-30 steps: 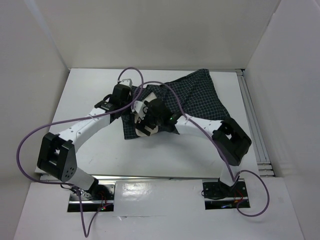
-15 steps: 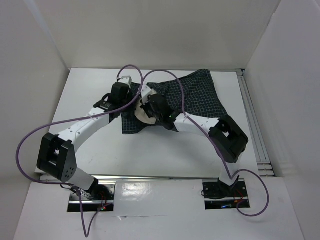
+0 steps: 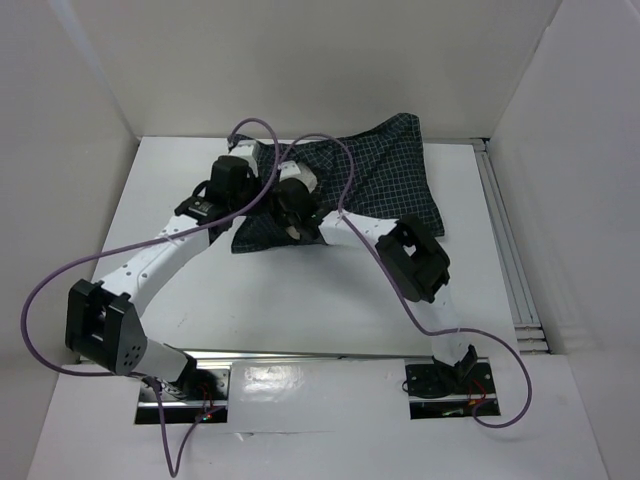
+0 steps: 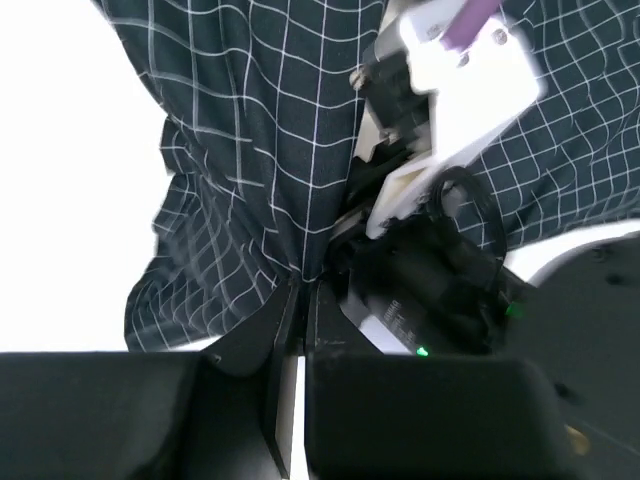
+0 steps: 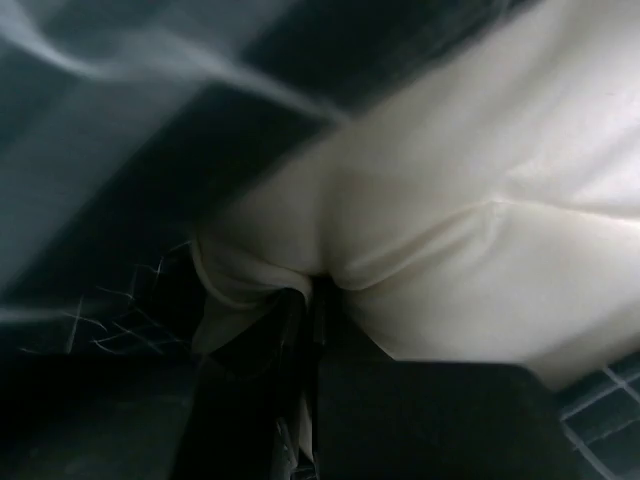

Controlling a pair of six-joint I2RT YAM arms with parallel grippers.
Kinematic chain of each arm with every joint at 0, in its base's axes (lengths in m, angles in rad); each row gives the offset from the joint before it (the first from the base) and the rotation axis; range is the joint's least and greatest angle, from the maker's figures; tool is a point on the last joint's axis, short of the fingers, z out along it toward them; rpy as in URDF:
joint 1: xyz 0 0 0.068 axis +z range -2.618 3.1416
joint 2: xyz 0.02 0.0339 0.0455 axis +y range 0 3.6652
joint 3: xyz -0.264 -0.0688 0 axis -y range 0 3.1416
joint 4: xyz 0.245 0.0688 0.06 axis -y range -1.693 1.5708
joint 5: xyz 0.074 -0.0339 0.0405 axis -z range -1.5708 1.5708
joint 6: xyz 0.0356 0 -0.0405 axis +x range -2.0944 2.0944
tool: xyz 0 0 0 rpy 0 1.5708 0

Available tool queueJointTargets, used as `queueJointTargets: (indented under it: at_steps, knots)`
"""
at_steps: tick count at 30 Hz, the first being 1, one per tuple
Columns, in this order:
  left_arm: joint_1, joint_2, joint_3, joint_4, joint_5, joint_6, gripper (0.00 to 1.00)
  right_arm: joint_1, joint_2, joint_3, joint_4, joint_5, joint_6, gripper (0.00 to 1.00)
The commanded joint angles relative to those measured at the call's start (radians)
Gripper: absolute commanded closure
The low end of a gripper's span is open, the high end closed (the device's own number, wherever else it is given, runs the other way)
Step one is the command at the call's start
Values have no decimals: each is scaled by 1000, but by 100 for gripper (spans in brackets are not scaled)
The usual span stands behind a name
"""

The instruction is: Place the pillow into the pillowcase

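The dark checked pillowcase [image 3: 385, 190] lies at the back middle of the table. Its near-left edge is bunched between the two wrists. My left gripper [image 4: 302, 300] is shut on a fold of that pillowcase [image 4: 260, 150] edge. In the right wrist view the cream pillow [image 5: 480, 200] fills the frame with dark checked cloth [image 5: 110, 310] around it, and my right gripper [image 5: 312, 300] is shut on a pinched fold of the pillow. From above, the pillow is almost wholly hidden inside the case, and the right gripper [image 3: 291, 215] sits at the case's mouth, beside the left gripper [image 3: 258, 183].
White enclosure walls stand close on the left, back and right. Purple cables [image 3: 330, 160] loop over both wrists and the case. A metal rail [image 3: 505, 250] runs along the table's right edge. The right arm's wrist [image 4: 450, 90] crowds the left wrist view.
My right gripper has shut on the pillow and moved back and left with it, deeper into the case. The cream patch seen from above has nearly gone. The left arm shifted slightly left.
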Motion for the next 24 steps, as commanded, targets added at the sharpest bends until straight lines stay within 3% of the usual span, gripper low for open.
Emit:
queueJointTargets:
  at_steps: [1, 4, 7, 9, 10, 12, 15, 16, 17, 21, 23, 24]
  knots:
    - [-6, -59, 104, -75, 54, -11, 100, -55, 24, -98, 88, 7, 40, 100]
    - [5, -25, 183, -106, 108, -23, 100, -55, 23, -137, 138, -169, 79, 100]
    - [16, 26, 245, -147, 76, -37, 100, -81, 5, -155, 179, -438, 22, 80]
    - [26, 58, 303, -181, 63, -37, 82, -103, -61, -198, 204, -537, -13, 66]
    - [26, 75, 317, -210, 63, -37, 71, -103, -148, -214, 213, -605, -30, 42]
    - [36, 96, 326, -210, 72, -28, 44, -103, -238, -235, 198, -590, -40, 27]
    - [36, 96, 308, -198, 82, -40, 20, -103, -347, -161, 28, -434, -49, 7]
    - [36, 96, 291, -188, 82, -40, 1, -112, -356, -130, -27, -397, -49, 3]
    - [36, 83, 282, -178, 82, -40, 1, -112, -356, -99, -142, -307, -49, 3]
    - [36, 63, 236, -168, 59, -60, 0, -112, -400, -91, -241, -104, -37, 0]
    - [36, 63, 219, -168, 45, -69, 8, -112, -410, -106, -213, -60, -49, 0]
    - [36, 63, 210, -168, 34, -69, 24, -112, -410, -106, -224, -44, -49, 0]
